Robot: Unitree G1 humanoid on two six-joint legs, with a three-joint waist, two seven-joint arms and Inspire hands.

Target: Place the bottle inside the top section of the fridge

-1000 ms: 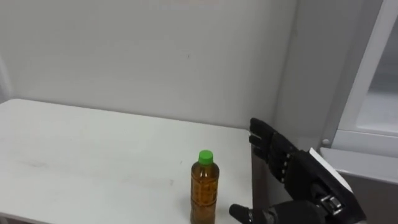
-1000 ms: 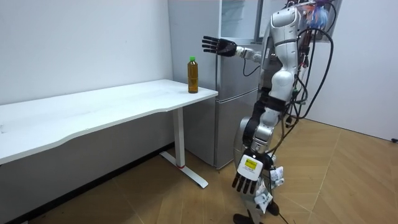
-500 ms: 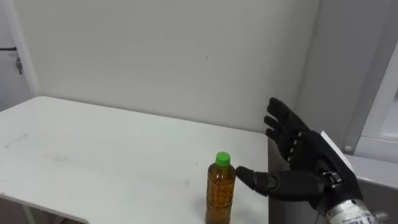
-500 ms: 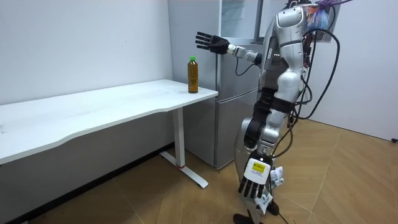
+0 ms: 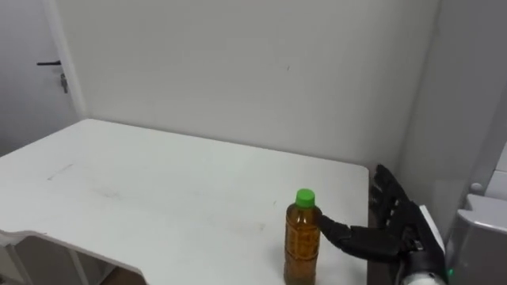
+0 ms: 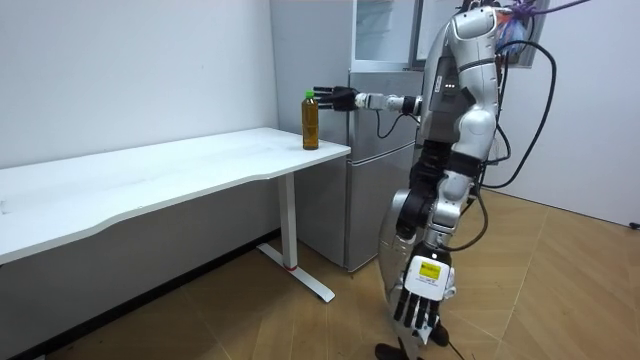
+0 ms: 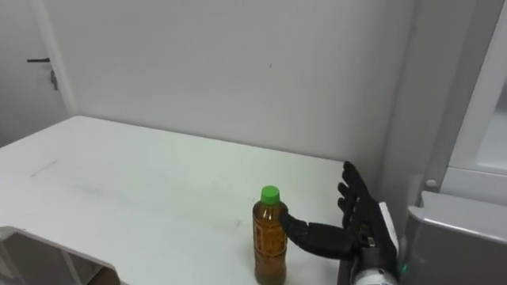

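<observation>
the bottle [image 5: 302,237] stands upright on the table [image 5: 158,190], near its right edge and front right corner. the right hand [image 5: 394,227] is spread open just beside it, thumb at the bottle's shoulder, grasping nothing. the left hand [image 6: 422,300] hangs relaxed at the robot's side.

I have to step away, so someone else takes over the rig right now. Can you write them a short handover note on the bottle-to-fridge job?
Right hand: open, fingers spread, beside the bottle, thumb at its side; no grasp yet.
Left hand: open, hanging by the robot's leg, idle.
Bottle: upright near the end of the table, next to the fridge.
Done: the reach to the bottle.
Left: close on the bottle, lift it, carry it to the upper fridge compartment, set it inside.
</observation>
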